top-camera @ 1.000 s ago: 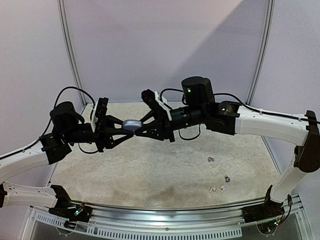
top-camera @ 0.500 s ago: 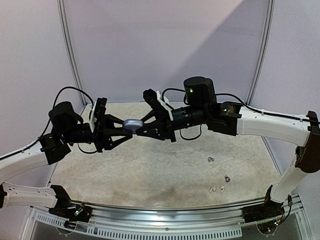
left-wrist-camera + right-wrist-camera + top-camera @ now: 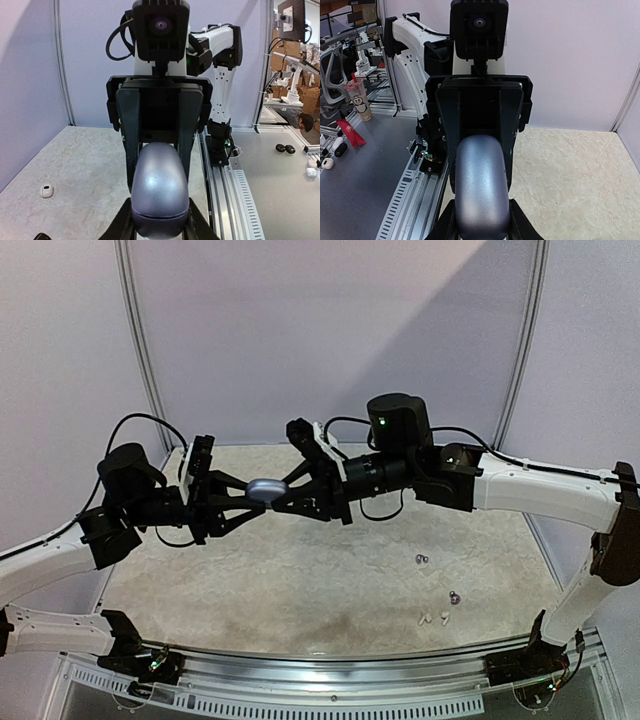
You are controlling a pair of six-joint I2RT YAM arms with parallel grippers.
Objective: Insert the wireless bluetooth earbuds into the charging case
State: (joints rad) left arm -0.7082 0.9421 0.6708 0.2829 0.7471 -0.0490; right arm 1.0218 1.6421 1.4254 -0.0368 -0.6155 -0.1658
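Observation:
A purplish-grey charging case (image 3: pixel 265 487) hangs above the table's far middle, held from both ends and with its lid closed. My left gripper (image 3: pixel 250 492) is shut on its left end and my right gripper (image 3: pixel 283 490) on its right end. In the left wrist view the case (image 3: pixel 160 192) sits between my left gripper's (image 3: pixel 160 227) jaws. In the right wrist view the case (image 3: pixel 481 190) fills my right gripper (image 3: pixel 481 227). On the table at the right lie a dark earbud pair (image 3: pixel 421 559), a purplish earbud (image 3: pixel 454 597) and a white stemmed pair (image 3: pixel 434 619).
A small white object (image 3: pixel 46 190) lies on the table's far side in the left wrist view. A metal rail (image 3: pixel 330 665) runs along the near edge. Curved posts (image 3: pixel 140 350) and light walls close the back and sides.
Both arms and the case have barely moved over the last second.

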